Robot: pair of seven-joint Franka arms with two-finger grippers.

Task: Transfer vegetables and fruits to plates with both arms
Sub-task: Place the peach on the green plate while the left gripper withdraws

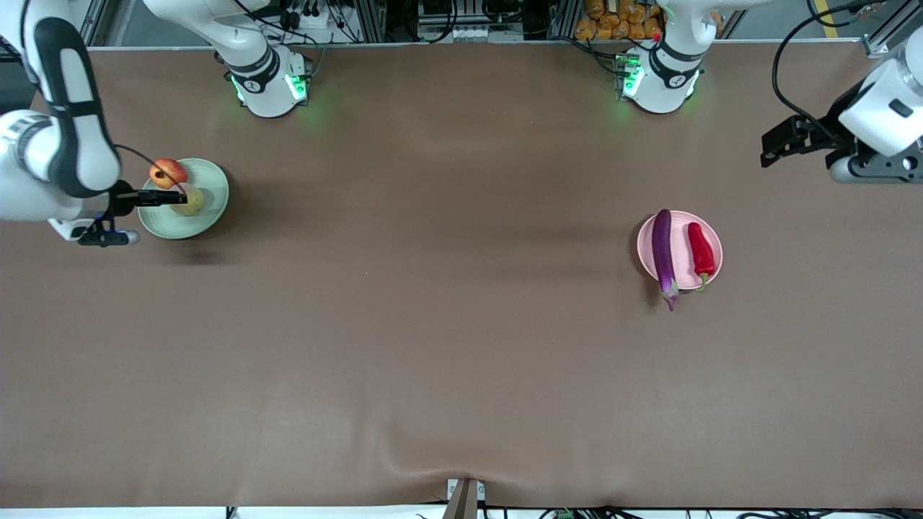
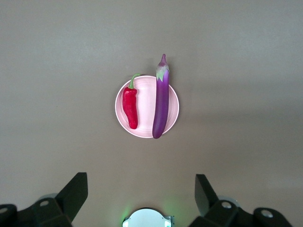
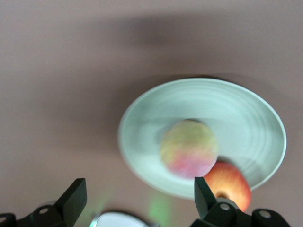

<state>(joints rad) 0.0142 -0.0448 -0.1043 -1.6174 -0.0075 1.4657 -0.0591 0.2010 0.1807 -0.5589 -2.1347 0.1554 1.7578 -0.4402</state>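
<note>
The pale green plate (image 1: 213, 180) lies toward the right arm's end of the table. The peach (image 1: 190, 202) rests near its middle, and the red apple (image 1: 168, 173) sits at its rim, farther from the front camera. My right gripper (image 1: 162, 197) hangs open over that plate, holding nothing. The right wrist view shows the peach (image 3: 189, 149), the apple (image 3: 229, 182) and the green plate (image 3: 246, 113) past my open right gripper (image 3: 139, 198). The pink plate (image 1: 681, 238) holds the purple eggplant (image 1: 664, 249) and the red chili (image 1: 700, 249). My left gripper (image 1: 777, 146) waits, raised and open, over bare table.
Both arm bases (image 1: 270, 83) (image 1: 660, 79) stand along the table edge farthest from the front camera. The eggplant's stem end overhangs the pink plate's rim toward the front camera. A small bracket (image 1: 465, 497) sits at the nearest table edge.
</note>
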